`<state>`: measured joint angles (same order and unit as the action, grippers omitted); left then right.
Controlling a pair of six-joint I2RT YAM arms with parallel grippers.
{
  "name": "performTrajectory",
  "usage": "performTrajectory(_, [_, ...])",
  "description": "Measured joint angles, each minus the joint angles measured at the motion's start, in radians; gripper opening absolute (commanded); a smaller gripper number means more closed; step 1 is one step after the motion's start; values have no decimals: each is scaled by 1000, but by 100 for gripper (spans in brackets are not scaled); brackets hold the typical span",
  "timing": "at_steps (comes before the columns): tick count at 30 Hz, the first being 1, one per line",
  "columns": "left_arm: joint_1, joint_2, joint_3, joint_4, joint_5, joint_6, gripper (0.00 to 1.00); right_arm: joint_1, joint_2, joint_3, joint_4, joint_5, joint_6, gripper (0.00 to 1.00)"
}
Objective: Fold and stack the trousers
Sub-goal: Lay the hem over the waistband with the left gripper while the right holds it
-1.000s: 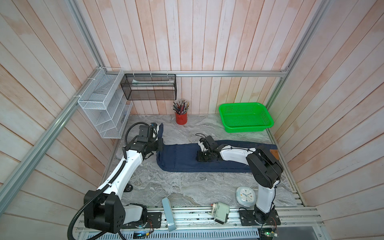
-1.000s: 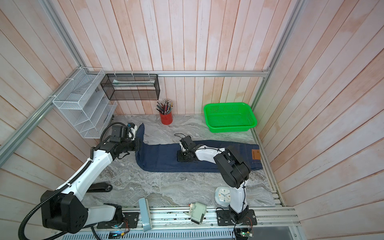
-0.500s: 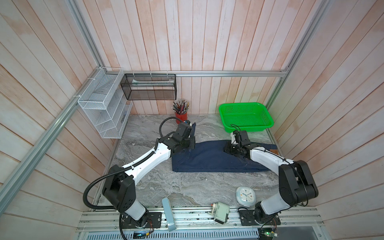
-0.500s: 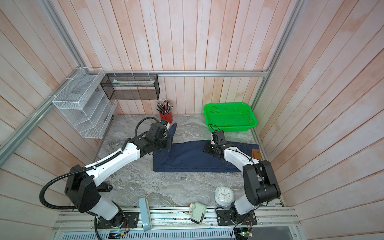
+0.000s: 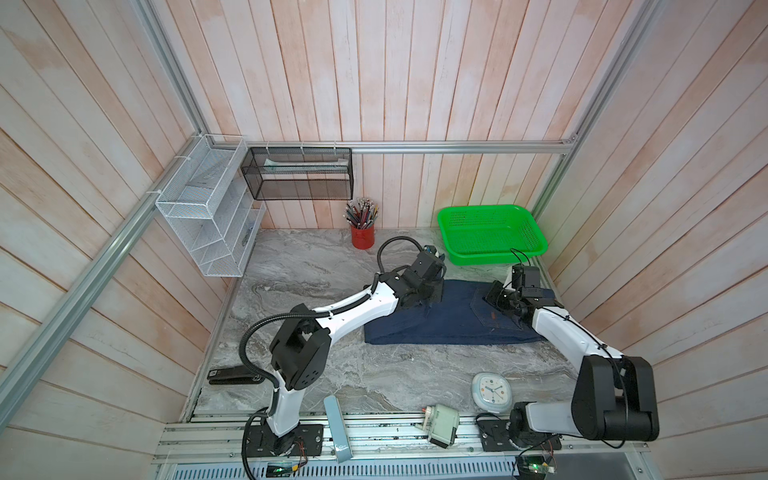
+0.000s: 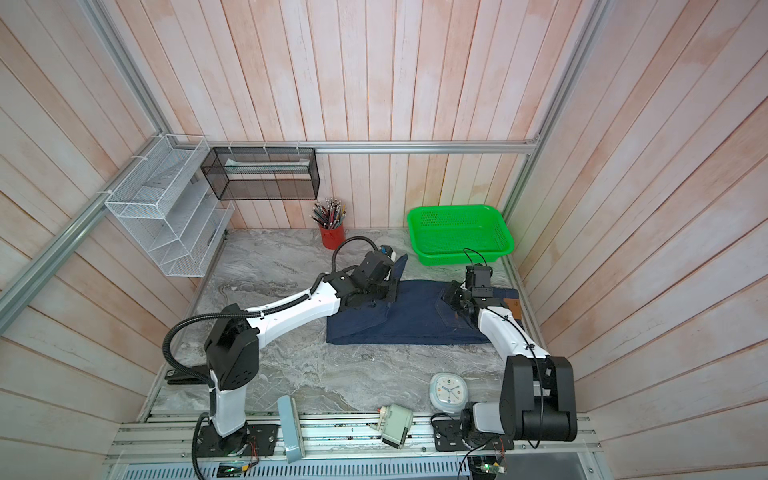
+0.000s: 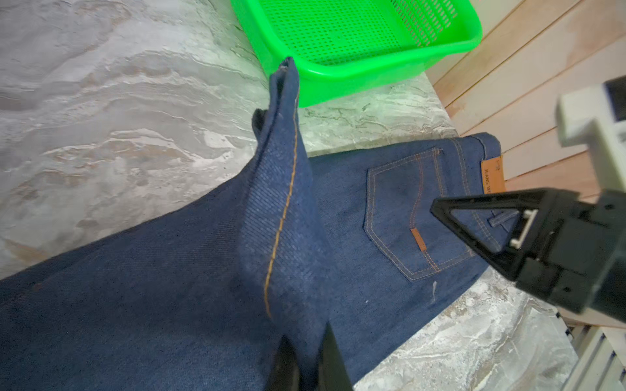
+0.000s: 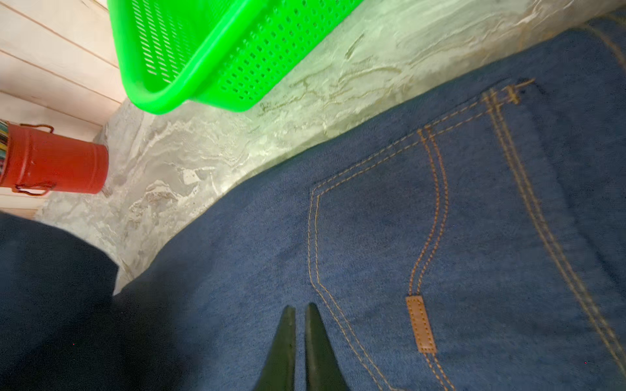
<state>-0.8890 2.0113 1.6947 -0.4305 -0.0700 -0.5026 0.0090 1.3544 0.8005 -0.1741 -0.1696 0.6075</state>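
On the walls I count two racks: one white wire rack (image 5: 203, 232) on the left wall and, on the far wall beside it, one black mesh shelf (image 5: 299, 174). One black stapler-like tool (image 5: 232, 376) lies near-left on the table. One red pencil cup (image 5: 362, 237) stands at the far edge.

I see two arms. The left gripper (image 7: 308, 348) is clamped on a leg end of the trousers (image 5: 457, 328), holding the hem up on edge, pointing toward the basket. There is one pair, and it lies flat on the right half of the table, with its waist and tan patch (image 7: 493, 174) toward the right wall, just near of the one green basket (image 5: 478, 209).

The right gripper (image 8: 299, 309) sits over the denim just beside the one back pocket (image 8: 423, 220). Its fingers are pressed almost together and I see no cloth between them.

One white clock (image 5: 491, 390) lies near-right. One small grey device (image 5: 442, 424) and one pale blue strip (image 5: 336, 428) rest on the near rail.

The table (image 5: 311, 274) is grey veined marble. Pale pink wood planks (image 5: 415, 83) wall it in on three sides, framed in aluminium (image 5: 457, 146).
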Motion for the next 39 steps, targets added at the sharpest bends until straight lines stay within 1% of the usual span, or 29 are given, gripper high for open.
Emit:
performTrajectory(5, [-38,133,93,-9,6,-3,0,-19,-14,0,2,4,3,10])
performTrajectory(11, [-57,234,154,-30,14,-17,1,-29,-24,0,2,4,3,10])
performTrajectory(12, [-62,244,163,-32,17,-18,6,-30,-26,0,2,4,3,10])
performTrajectory(13, [-63,256,174,-37,18,-18,16,-32,-29,0,2,4,3,11])
performTrajectory(14, [-68,264,180,-40,21,-20,30,-35,-33,0,2,4,3,12])
performTrajectory(15, [-73,266,183,-42,26,-19,38,-36,-35,0,1,4,3,12])
performTrajectory(18, [-94,266,184,-37,47,-22,52,-40,-48,0,1,4,2,13])
performTrajectory(20, [-110,265,185,-25,62,-16,63,-42,-56,0,-1,3,2,15])
performTrajectory(21, [-116,262,185,-20,66,-13,67,-42,-61,0,-3,0,2,15])
performTrajectory(23, [-127,237,172,-5,71,-10,73,-42,-71,0,-8,-8,-1,18])
performTrajectory(25, [-131,188,146,5,65,-3,75,-42,-77,1,-13,-15,-1,21])
performTrajectory(28, [-125,64,85,29,41,-2,82,-31,-77,4,-26,-24,-5,26])
performTrajectory(29, [-119,12,59,37,32,-4,87,-17,-72,8,-37,-26,-10,28])
performTrajectory(31, [-102,-82,8,54,14,-8,87,28,-53,25,-61,-29,-17,30])
performTrajectory(35, [-28,-250,-143,102,-10,-29,87,163,15,64,-101,-22,-36,29])
performTrajectory(39, [55,-322,-305,115,-24,-56,87,290,76,113,-144,13,-48,26])
